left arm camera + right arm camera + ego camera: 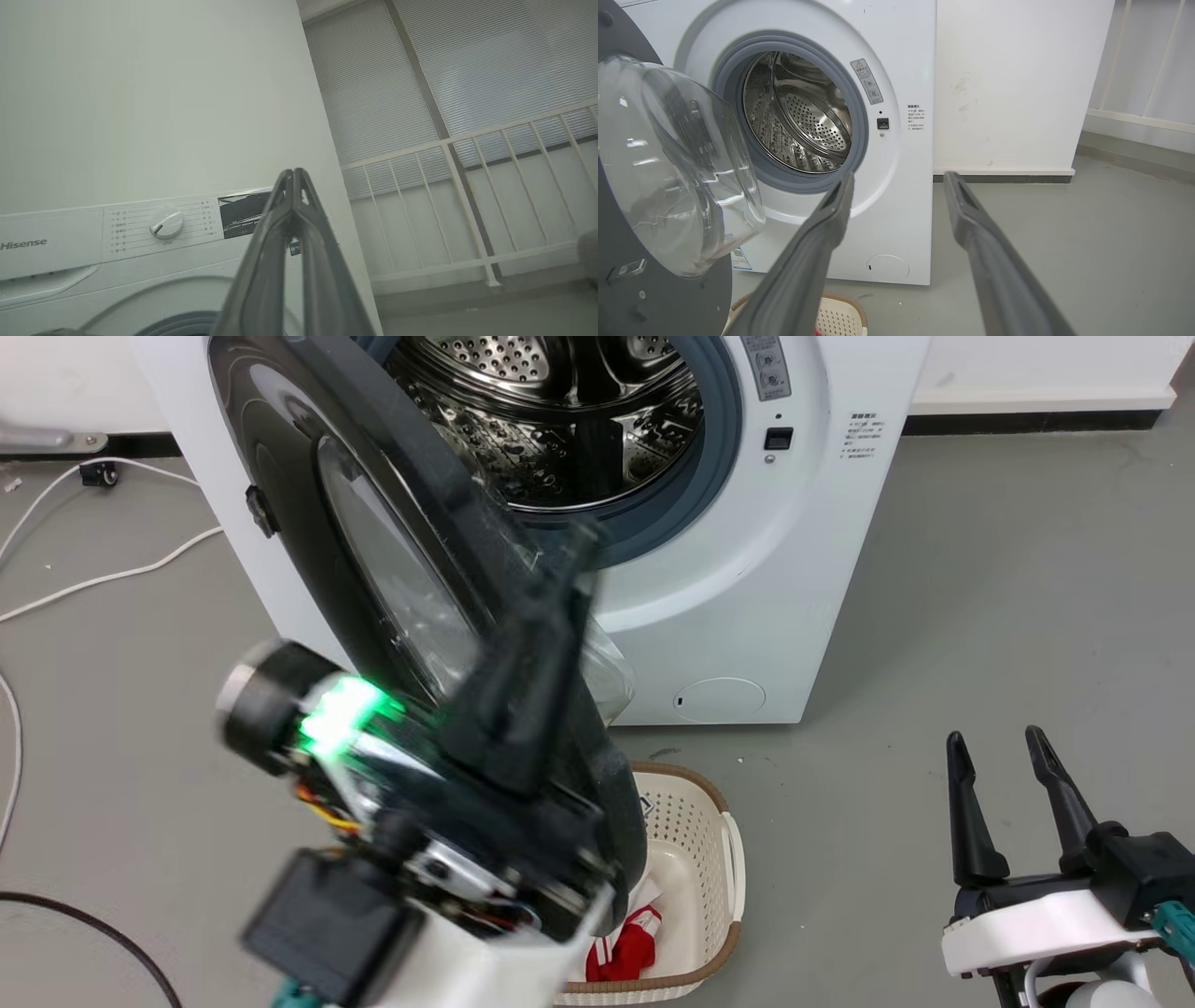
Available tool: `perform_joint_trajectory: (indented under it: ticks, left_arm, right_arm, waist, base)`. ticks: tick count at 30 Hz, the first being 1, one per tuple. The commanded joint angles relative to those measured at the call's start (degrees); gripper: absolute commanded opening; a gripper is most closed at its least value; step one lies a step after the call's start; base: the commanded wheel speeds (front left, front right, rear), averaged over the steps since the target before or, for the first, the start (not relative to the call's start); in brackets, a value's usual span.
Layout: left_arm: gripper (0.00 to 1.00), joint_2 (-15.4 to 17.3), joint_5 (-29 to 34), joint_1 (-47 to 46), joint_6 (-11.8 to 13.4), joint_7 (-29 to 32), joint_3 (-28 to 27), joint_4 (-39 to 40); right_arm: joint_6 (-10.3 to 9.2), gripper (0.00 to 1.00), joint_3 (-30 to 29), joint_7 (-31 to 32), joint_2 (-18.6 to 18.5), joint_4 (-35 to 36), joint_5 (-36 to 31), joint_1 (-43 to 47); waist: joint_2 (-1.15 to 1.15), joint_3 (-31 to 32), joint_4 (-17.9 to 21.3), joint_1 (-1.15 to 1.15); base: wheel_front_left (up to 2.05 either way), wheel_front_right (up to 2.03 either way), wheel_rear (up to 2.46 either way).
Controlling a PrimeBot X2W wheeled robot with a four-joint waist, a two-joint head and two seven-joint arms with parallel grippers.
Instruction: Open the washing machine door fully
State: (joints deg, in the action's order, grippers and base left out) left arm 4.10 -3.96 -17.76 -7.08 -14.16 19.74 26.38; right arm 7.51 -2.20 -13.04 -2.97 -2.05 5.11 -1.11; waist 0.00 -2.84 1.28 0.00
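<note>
The white washing machine (747,616) stands at the top of the head view, its steel drum (560,420) exposed. The washing machine door (308,523), a glossy black disc with a clear glass bowl (401,579), is swung out to the left on its hinge. My left gripper (571,555) is blurred, raised in front of the door's free edge, fingers pointing up. In the left wrist view this gripper (294,175) is shut with nothing between its fingers. My right gripper (994,737) hangs open at the lower right, apart from the machine. In the right wrist view, the door (626,298) is at the left.
A cream perforated basket (695,859) with a red-and-white cloth (630,943) sits on the grey floor below the door. White cables (93,583) trail across the floor at the left. A white railing (467,186) stands to the right of the machine (70,261).
</note>
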Motion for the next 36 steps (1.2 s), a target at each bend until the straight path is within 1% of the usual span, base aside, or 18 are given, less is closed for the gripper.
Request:
perform_joint_trajectory:
  ticks: [1, 5, 11, 16, 21, 27, 36]
  left_arm:
    - [0.0, 0.4, -0.52, 1.34, -0.19, 0.69, 0.85, -0.38]
    - [0.0, 0.78, -3.74, 5.99, -0.2, 4.31, 5.31, -1.6]
    - [0.0, 1.57, -8.16, 14.52, 0.47, 11.16, 7.59, -5.52]
    - [0.0, 1.83, -8.83, 16.95, 0.42, 14.53, 10.01, -10.05]
    - [0.0, 0.92, -8.27, 15.21, 1.26, 14.01, 11.32, -15.6]
    - [0.0, -0.25, -8.13, 11.86, 3.43, 11.46, 11.03, -22.42]
    - [0.0, -0.6, -9.87, 7.4, 6.98, 8.18, 10.07, -29.85]
  right_arm:
    - [-0.04, 1.0, 0.14, 0.04, 0.19, -0.17, 0.52, -0.17]
    - [-0.04, 1.0, 0.18, 0.21, 0.18, -0.47, 0.77, 0.23]
    - [-0.04, 1.0, -0.05, 0.4, 0.18, -0.6, 1.15, 1.22]
    - [-0.04, 1.0, 0.19, 0.68, 0.18, -0.54, 1.43, 1.05]
    - [-0.04, 1.0, 0.88, 0.78, 0.18, -0.72, 1.57, 0.21]
    - [-0.04, 1.0, 1.32, 0.81, 0.17, -1.25, 2.2, -0.28]
    - [-0.04, 1.0, 1.52, 0.7, 0.17, -2.2, 2.69, -0.94]
  waist:
    - [0.0, 0.08, 0.13, 0.0]
    - [0.0, 0.35, 0.47, 0.0]
    - [0.0, 0.75, 0.04, 0.0]
    - [0.0, 0.56, -0.64, 0.0]
    - [0.0, -0.05, -0.42, 0.0]
    - [0.0, -0.86, 0.41, 0.0]
    - [0.0, -1.49, 1.06, 0.0]
  base:
    - [0.0, 0.0, 0.0]
    - [0.0, 0.0, 0.0]
    - [0.0, 0.0, 0.0]
    - [0.0, 0.0, 0.0]
    - [0.0, 0.0, 0.0]
    - [0.0, 0.0, 0.0]
    - [0.0, 0.0, 0.0]
